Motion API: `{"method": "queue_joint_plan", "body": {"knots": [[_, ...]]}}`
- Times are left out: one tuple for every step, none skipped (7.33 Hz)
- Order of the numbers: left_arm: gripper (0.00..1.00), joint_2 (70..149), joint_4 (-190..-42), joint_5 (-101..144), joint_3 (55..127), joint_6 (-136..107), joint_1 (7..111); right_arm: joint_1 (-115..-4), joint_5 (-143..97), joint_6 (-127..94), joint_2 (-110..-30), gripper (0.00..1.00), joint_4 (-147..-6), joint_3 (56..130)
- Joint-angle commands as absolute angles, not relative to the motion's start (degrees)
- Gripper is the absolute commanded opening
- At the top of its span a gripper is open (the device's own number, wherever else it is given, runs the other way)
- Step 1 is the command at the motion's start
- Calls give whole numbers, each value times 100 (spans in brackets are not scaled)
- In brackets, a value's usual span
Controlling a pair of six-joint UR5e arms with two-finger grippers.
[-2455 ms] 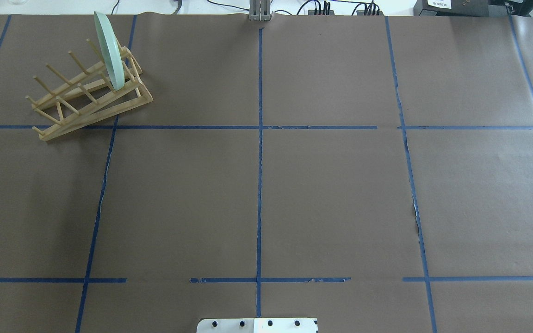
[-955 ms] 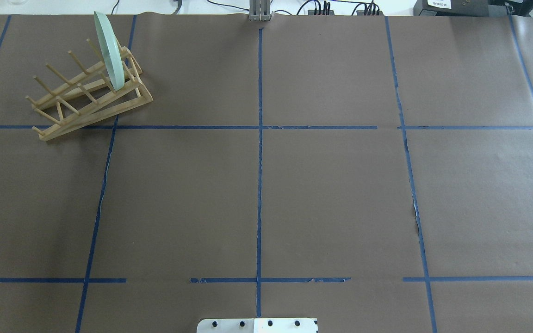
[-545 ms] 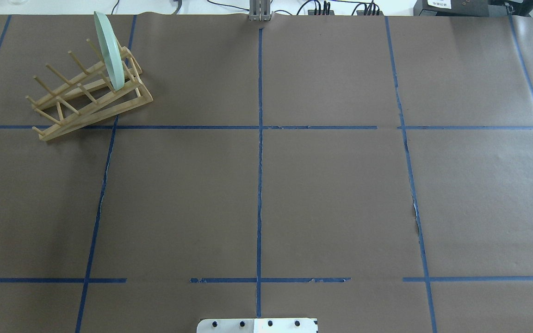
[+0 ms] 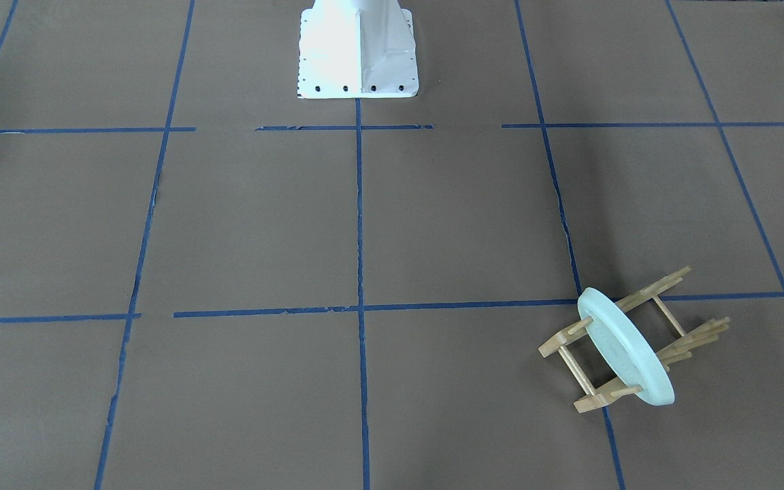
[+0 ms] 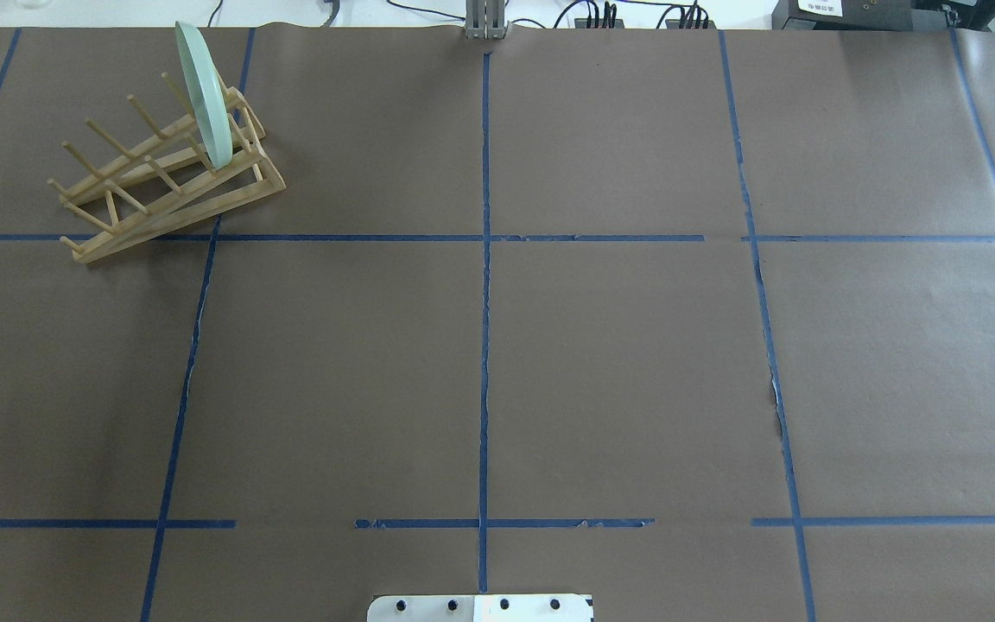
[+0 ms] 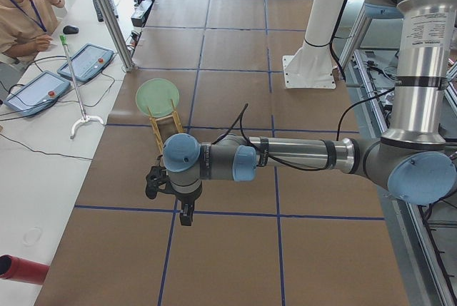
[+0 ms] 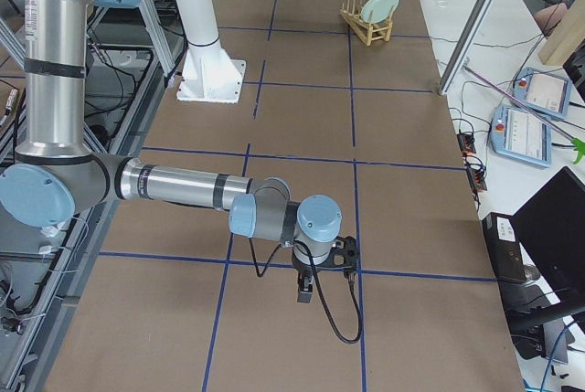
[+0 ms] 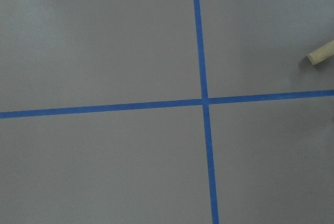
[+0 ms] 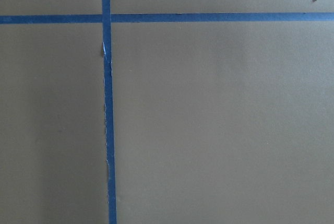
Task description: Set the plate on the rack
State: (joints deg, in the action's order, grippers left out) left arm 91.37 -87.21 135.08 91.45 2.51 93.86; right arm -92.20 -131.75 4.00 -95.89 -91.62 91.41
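Note:
The pale mint-green plate (image 5: 204, 95) stands on edge between the pegs at the far end of the light-wood rack (image 5: 204, 207), at the table's far left. Both show in the front view, plate (image 4: 627, 347) and rack (image 4: 664, 284), and in the side views. One rack rail end shows in the left wrist view (image 8: 321, 52). My left gripper (image 6: 185, 215) hangs above the table short of the rack, only in the left side view. My right gripper (image 7: 305, 293) hangs over the table's right end, clear only in the right side view. I cannot tell whether either is open or shut.
The table is covered in brown paper with a blue tape grid. The white robot base (image 4: 358, 54) stands at the near edge. A grey post (image 5: 485, 22) stands at the far edge. An operator (image 6: 21, 6) sits beside control tablets (image 6: 86, 60).

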Motion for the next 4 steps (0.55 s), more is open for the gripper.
{"method": "queue_joint_plan", "body": {"knots": [[100,9202,-8533,13509,9280,464,9387,-9220,-13175,404,-9589,100,-9158,9141],[100,9211,-8525,13509,9316,501,9387,-9220,-13175,404,-9589,100,-9158,9141],[100,9211,-8534,13526,9325,510,9387,-9220,-13175,404,-9589,100,-9158,9141],[100,9211,-8543,13526,9316,518,9387,-9220,-13175,404,-9589,100,-9167,9141]]}}
